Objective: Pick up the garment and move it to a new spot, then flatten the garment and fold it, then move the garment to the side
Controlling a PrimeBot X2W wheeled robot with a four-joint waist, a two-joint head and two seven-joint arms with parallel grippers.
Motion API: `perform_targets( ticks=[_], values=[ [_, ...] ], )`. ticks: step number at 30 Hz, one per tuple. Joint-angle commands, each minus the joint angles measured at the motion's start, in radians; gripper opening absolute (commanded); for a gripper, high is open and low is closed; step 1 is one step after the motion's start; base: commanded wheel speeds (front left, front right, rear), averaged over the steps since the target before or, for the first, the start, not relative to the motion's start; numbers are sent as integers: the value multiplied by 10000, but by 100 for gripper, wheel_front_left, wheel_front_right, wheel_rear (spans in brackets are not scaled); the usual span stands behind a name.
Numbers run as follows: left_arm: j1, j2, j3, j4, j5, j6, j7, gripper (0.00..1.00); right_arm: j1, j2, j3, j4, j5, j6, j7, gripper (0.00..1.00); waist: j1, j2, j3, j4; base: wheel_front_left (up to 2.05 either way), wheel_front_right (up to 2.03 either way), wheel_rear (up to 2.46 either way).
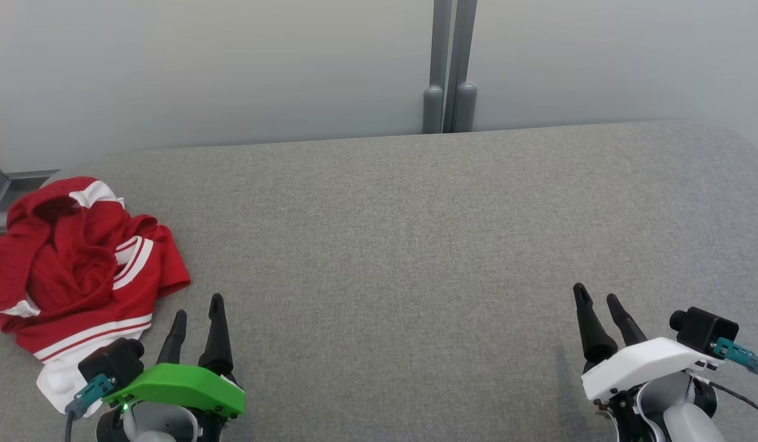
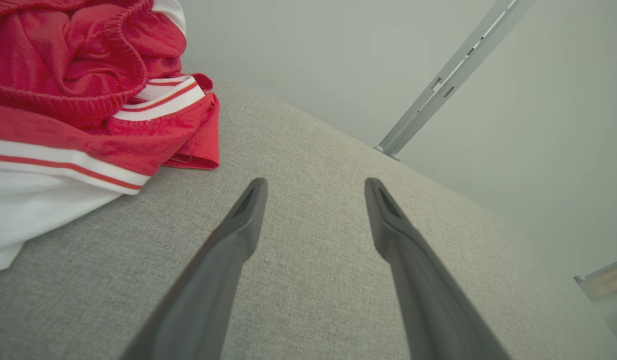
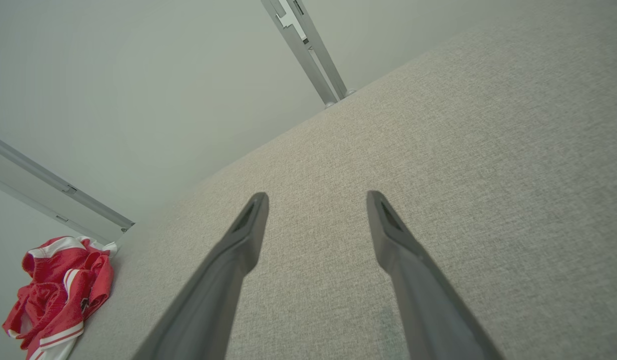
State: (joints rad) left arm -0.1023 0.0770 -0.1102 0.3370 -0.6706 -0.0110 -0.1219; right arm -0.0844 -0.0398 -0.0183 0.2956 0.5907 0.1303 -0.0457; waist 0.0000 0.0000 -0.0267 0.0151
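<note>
Here we are, and the crumpled red garment with white stripes and a white hem [image 1: 78, 264] sits bunched in a heap at the left side of the grey fabric-covered table [image 1: 416, 245], close to the far left corner. It runs out to the head view's left border, so I cannot tell whether any cloth hangs over that edge. In the right wrist view it lies beside the table's rounded corner, under a pale metal rail [image 3: 58, 192]. The left gripper under its green cover [image 1: 198, 306] hovers just beside the heap, to the right of the near white hem. Its two dark fingers are spread apart with nothing between them, only bare grey weave, and the left wrist view has the cloth off to the upper left, clear of both tips. Over at the near right, well apart from the garment, the right gripper with the white cover [image 1: 595, 293] has its fingers parted too, gripping nothing, above bare table. Between the two grippers lies a broad open stretch, running to the far edge, where the table meets the pale wall [image 1: 231, 61] and a grey metal post [image 1: 449, 61] stands just behind the middle. The far right corner curves round, with bare surface up to it.
</note>
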Motion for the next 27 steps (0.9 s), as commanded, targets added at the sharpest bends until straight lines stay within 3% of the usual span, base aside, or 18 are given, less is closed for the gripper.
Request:
perform_targets(
  ticks=[1, 27],
  values=[
    [-24, 97, -41, -62, 281, 30, -75, 100, -210, -66, 55, -56, -277, 4, -5, 100, 0, 0, -3, 9, 0, 0, 0],
    [329, 545, -347, -154, 2664, -143, -692, 100, -607, -286, 803, 213, -2781, 5, -1, 100, 0, 0, -46, 110, 0, 0, 0]
  ],
)
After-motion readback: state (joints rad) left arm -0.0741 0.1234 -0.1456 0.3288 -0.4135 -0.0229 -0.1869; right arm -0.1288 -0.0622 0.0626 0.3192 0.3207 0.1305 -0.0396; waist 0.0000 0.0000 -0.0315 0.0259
